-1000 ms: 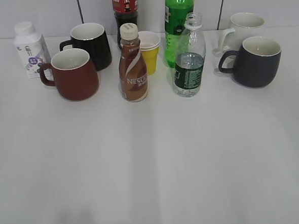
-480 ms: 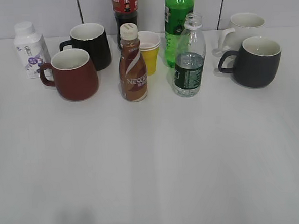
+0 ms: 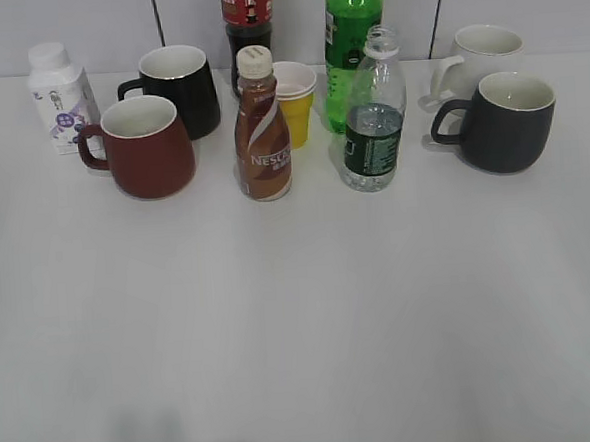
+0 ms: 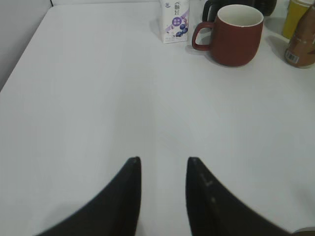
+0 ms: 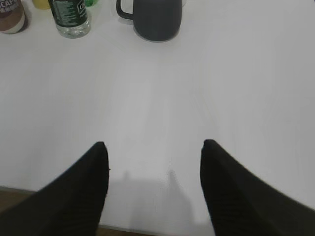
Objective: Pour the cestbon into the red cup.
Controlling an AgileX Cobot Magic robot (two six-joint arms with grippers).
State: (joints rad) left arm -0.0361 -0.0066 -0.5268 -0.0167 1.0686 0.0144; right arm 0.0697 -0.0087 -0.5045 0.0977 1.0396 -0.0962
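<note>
The cestbon [image 3: 373, 114], a clear ribbed bottle with a dark green label and no cap, stands upright right of centre; its lower part shows in the right wrist view [image 5: 70, 17]. The red cup [image 3: 147, 148] stands at the left, handle to the left; it also shows in the left wrist view [image 4: 236, 34]. My left gripper [image 4: 163, 160] is open and empty over bare table, well short of the cup. My right gripper [image 5: 154, 143] is open wide and empty near the table's front edge. Neither gripper shows in the exterior view.
A brown Nescafe bottle [image 3: 261, 126], yellow cup [image 3: 295, 103], bright green bottle [image 3: 352, 39], dark cola bottle [image 3: 247, 19] and black mug [image 3: 179, 90] crowd the back. A white milk bottle [image 3: 60, 97] stands far left; a dark grey mug [image 3: 500, 121] and white mug [image 3: 480, 55] at the right.
</note>
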